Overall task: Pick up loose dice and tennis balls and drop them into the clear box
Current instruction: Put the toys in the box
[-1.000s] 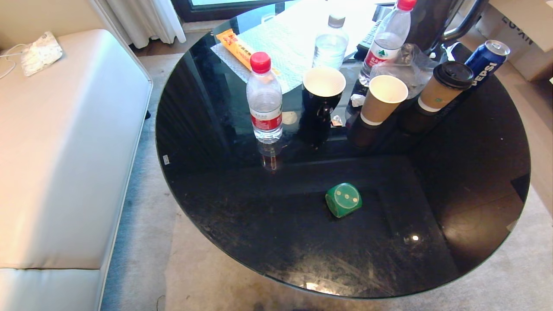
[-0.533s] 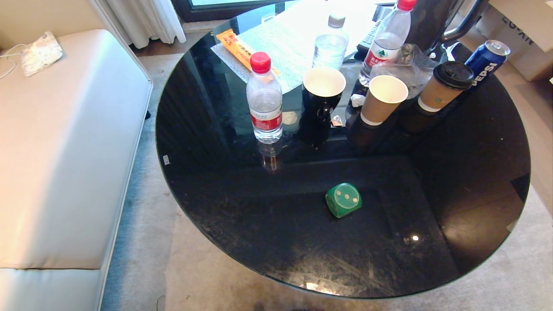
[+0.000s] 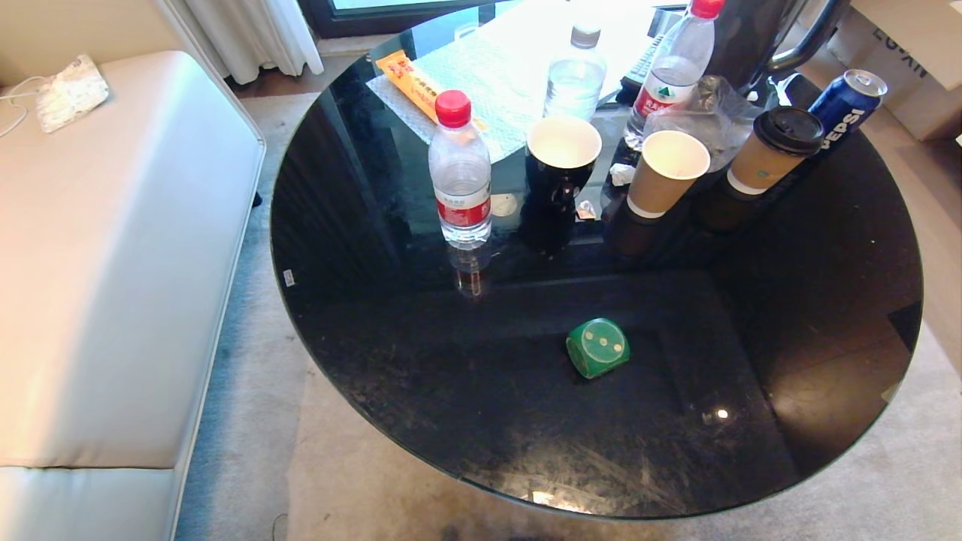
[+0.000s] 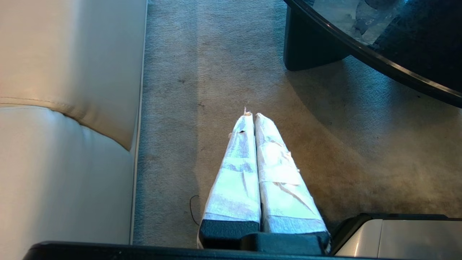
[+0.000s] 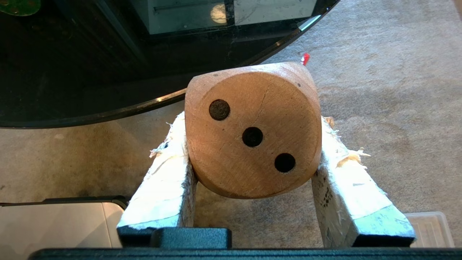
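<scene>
The right gripper [image 5: 252,144] clamps the beige die [image 5: 252,130] between its taped fingers [image 5: 166,184], the three-pip face turned to the wrist. Just beyond it curves the edge of the black glass table [image 5: 108,112]; farther on, the green die [image 3: 597,347] sits on that table, well apart. The left gripper [image 4: 251,115] hangs over carpet [image 4: 216,72] beside the sofa [image 4: 65,108], fingers pressed together, empty.

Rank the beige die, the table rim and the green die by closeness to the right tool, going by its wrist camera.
1. The beige die: gripped in the right tool.
2. The table rim: just beyond the held die.
3. The green die: farther off, on the tabletop.
</scene>
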Robot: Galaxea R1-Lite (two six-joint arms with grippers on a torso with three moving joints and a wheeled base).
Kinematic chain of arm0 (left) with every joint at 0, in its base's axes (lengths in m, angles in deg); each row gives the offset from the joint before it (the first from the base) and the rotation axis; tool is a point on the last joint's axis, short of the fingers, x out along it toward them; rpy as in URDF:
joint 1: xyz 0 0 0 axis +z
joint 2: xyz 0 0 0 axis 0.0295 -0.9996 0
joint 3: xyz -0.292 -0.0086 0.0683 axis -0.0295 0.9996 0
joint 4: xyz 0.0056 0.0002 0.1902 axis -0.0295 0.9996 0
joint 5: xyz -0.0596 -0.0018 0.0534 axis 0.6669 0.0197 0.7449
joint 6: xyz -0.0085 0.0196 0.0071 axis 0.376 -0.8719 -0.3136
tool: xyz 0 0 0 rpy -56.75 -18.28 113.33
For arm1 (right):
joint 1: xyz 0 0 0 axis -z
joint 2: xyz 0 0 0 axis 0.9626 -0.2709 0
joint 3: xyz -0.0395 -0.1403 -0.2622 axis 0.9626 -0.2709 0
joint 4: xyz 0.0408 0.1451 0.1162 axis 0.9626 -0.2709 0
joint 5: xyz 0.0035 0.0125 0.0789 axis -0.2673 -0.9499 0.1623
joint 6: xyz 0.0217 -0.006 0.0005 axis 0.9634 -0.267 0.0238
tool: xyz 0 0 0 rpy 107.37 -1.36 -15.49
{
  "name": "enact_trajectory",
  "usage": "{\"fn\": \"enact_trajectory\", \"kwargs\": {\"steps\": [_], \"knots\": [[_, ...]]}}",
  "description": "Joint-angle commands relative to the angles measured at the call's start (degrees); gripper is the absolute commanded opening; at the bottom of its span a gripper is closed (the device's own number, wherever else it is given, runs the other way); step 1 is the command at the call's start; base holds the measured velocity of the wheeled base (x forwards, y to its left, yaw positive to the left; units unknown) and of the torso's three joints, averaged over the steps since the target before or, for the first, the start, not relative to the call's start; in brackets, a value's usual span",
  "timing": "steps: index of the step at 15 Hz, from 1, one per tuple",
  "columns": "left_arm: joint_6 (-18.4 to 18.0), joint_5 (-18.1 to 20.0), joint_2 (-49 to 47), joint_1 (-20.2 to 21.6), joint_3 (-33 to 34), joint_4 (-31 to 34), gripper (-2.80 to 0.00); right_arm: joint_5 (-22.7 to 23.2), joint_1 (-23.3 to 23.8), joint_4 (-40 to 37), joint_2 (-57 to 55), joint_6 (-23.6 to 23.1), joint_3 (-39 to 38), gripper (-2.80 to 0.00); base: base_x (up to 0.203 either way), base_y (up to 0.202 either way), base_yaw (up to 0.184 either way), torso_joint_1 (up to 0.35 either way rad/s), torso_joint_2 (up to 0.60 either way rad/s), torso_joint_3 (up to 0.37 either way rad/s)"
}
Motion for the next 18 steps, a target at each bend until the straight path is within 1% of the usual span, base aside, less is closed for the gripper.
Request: {"fn": "enact_trajectory", "kwargs": {"steps": [1,5,18], "knots": [[-0.03,0.00,0.00,0.02,0.00,-0.01,-2.80,-0.01,-0.01,-0.02,0.02,0.02,0.01,-2.80,0.000,0.000,0.000,0.000,0.00,0.000],[0.06,0.00,0.00,0.02,0.00,-0.01,-2.80,-0.01,-0.01,-0.02,0.07,0.02,0.01,-2.80,-0.023,0.000,0.001,0.001,0.00,0.001],[0.24,-0.09,0.00,0.02,0.00,-0.01,-2.80,-0.01,-0.01,-0.02,0.01,0.02,0.01,-2.80,-0.183,0.000,-0.002,0.002,0.00,0.003]]}}
